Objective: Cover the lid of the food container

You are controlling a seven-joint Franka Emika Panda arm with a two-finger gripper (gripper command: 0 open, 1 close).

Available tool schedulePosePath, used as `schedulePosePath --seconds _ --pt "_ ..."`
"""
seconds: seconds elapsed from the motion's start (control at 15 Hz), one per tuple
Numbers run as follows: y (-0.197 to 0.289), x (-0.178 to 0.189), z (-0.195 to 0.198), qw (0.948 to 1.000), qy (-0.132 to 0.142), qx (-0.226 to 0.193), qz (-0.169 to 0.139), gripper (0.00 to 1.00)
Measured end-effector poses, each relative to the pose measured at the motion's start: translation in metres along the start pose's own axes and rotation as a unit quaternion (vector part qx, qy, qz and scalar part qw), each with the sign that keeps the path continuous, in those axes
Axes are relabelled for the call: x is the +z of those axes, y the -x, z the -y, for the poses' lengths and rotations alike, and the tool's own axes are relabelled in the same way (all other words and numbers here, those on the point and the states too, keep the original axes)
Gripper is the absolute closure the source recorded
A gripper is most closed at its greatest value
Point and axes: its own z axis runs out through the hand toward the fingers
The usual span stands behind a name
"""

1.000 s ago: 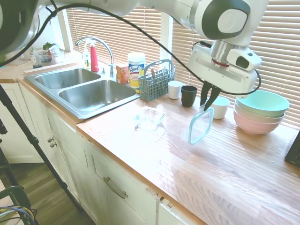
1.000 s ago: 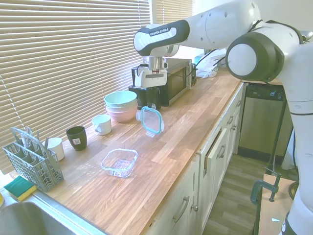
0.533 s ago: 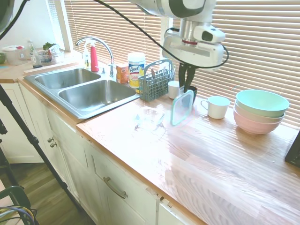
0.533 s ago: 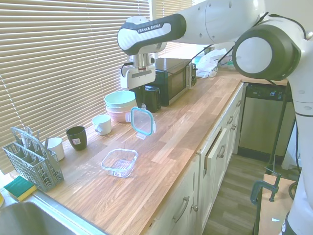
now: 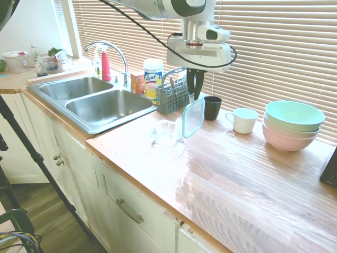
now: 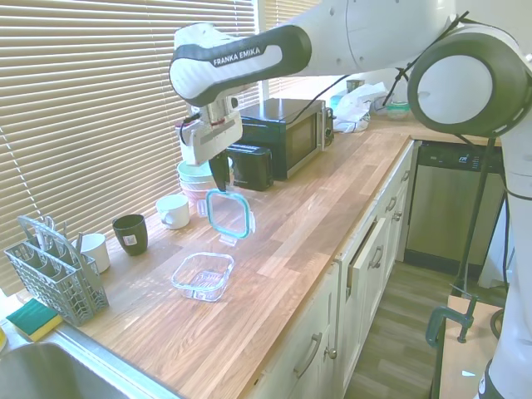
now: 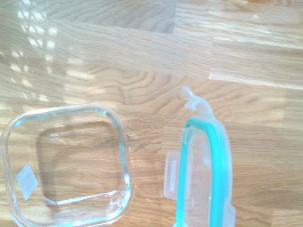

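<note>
Teal-rimmed clear lid [image 5: 193, 118] carried nearer container [image 5: 168, 133]

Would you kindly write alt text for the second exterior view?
A white robot arm's gripper holds the teal-rimmed lid on edge above a wooden counter, just beyond the empty clear food container.

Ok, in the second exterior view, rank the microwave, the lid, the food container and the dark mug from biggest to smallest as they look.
1. microwave
2. lid and food container, which look alike
3. dark mug

The microwave is farthest, so nearness isn't inflating it.
</note>
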Motion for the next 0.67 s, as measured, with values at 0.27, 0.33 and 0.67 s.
schedulePosePath --seconds 0.27,0.33,0.67 --pt "0.010 -0.002 0.014 0.9995 0.020 -0.017 -0.017 1.00" --pt "0.012 -0.002 0.017 0.9994 0.022 -0.020 -0.019 1.00" --pt "0.021 0.010 0.038 0.9974 0.047 -0.045 -0.030 1.00"
